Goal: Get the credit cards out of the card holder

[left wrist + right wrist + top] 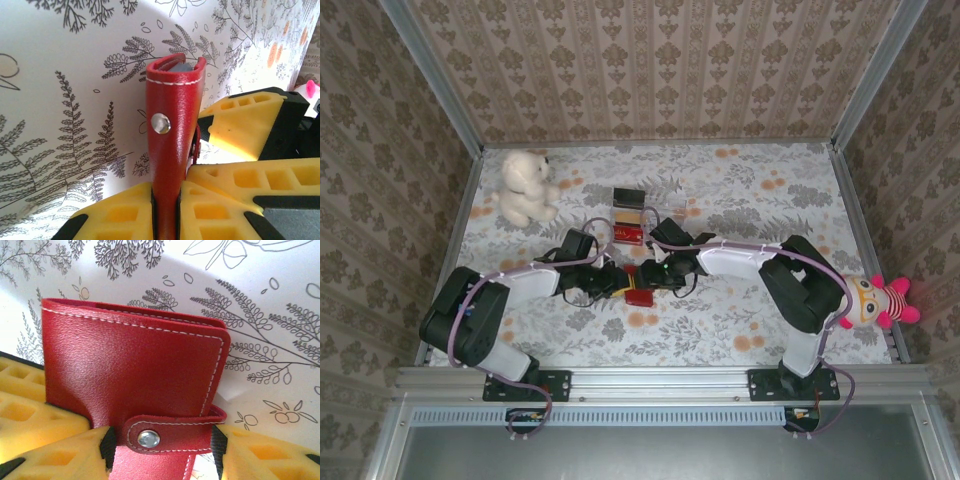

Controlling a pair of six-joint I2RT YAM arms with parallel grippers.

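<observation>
Card holder (135,365) is snapped shut, no cards out; left tool (165,205) clamps it, right tool (162,447) straddles the tab (172,430), grip unclear.

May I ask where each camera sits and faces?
Top external: above, behind the bases, looking down on the table; left arm and right arm show.
Left wrist: on the left gripper, facing the card holder edge-on between its fingers.
Right wrist: on the right gripper, facing the holder's flat cover; fingers flank its tab.
Wrist views share the card holder.
</observation>
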